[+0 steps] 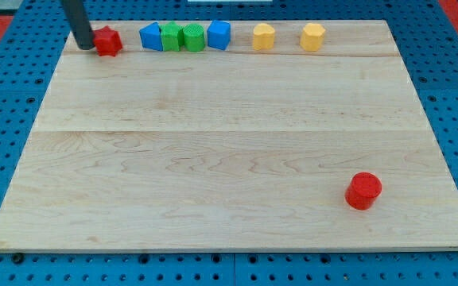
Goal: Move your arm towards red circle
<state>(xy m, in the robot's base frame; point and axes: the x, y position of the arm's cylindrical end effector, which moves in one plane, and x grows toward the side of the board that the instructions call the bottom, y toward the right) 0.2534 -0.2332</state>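
Note:
The red circle (pixel 363 191), a short red cylinder, stands on the wooden board near the view's bottom right. My tip (pixel 85 47) is at the view's top left, at the far edge of the board. It sits right beside the left side of a red block of irregular shape (pixel 108 40). The tip is far from the red circle, across the whole board.
Along the view's top edge of the board (pixel 213 159) runs a row: a blue block (pixel 151 36), two green blocks (pixel 171 36) (pixel 193 36), a blue block (pixel 219 34), and two yellow blocks (pixel 263 36) (pixel 312 36). Blue pegboard surrounds the board.

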